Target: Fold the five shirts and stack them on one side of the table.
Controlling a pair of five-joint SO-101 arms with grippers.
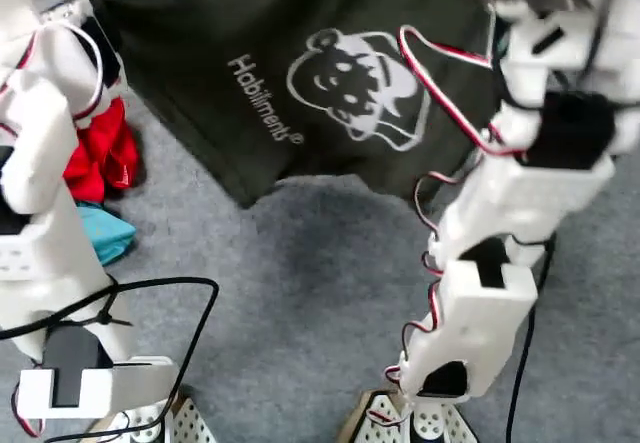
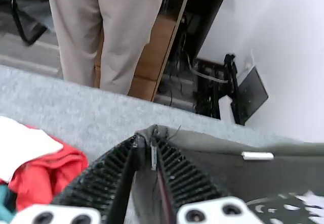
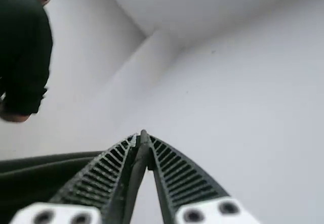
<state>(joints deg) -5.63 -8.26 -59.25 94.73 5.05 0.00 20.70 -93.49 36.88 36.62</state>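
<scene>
Both grippers are clamped on the dark green shirt [image 1: 300,73]: left gripper [image 2: 152,150] pinches one corner, right gripper [image 3: 143,143] the opposite one. Shirt hangs spread above the grey table [image 1: 300,293]. Red shirt [image 1: 100,158] and teal shirt [image 1: 105,235] lie bunched at one side. Looks like the lay-out step. Next: lower evenly, flat, then fold.

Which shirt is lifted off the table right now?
The dark green shirt with the white print, pinched at its edge by the left tool and the right tool. The red shirt and the teal shirt lie bunched on the table.
</scene>
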